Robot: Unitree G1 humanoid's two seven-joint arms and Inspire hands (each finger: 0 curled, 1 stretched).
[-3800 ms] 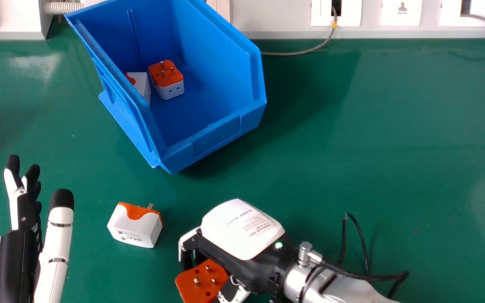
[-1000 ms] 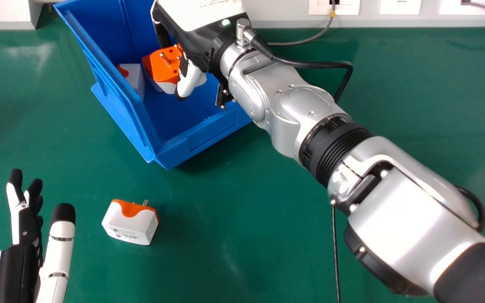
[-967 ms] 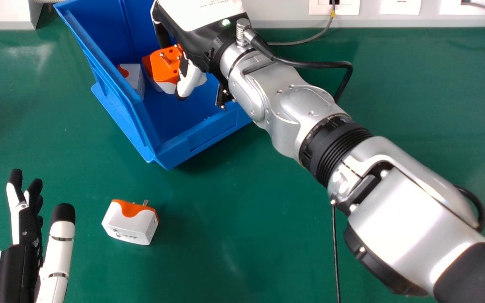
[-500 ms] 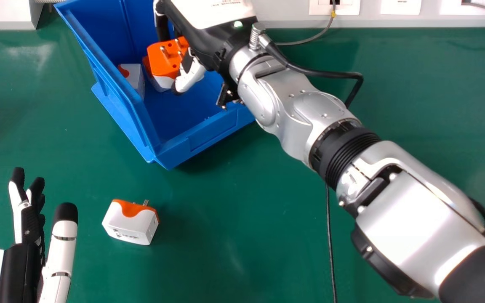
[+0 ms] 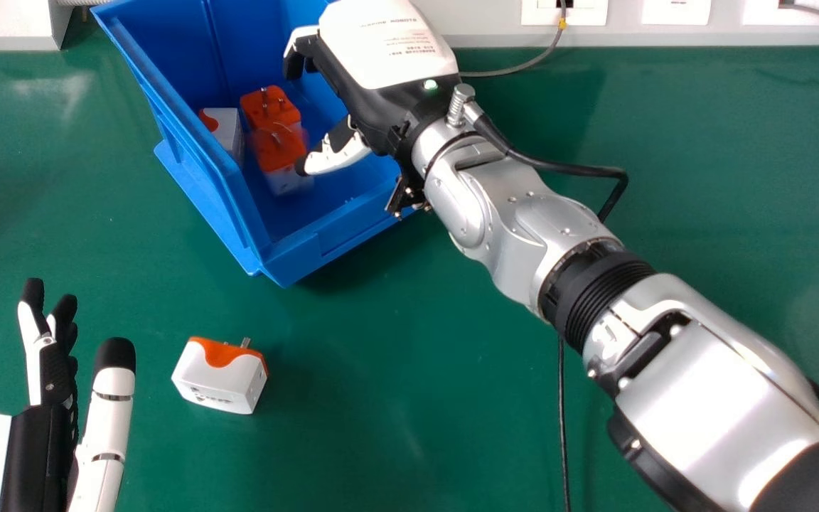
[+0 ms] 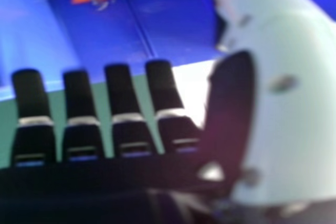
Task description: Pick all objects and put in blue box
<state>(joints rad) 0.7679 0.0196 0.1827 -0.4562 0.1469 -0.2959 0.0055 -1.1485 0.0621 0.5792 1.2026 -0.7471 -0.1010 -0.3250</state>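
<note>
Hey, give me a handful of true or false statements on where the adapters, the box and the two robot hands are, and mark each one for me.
1. One adapter sits on the green table, outside the blue box. True.
2. The right hand is over the blue box. True.
3. The right hand is gripping an adapter. False: it is open and holds nothing.
4. The left hand is open, at the lower left of the head view. True.
5. The blue box has just one adapter in it. False: it has three adapters.
6. The left hand touches the adapter outside the blue box. False: they are apart.
</note>
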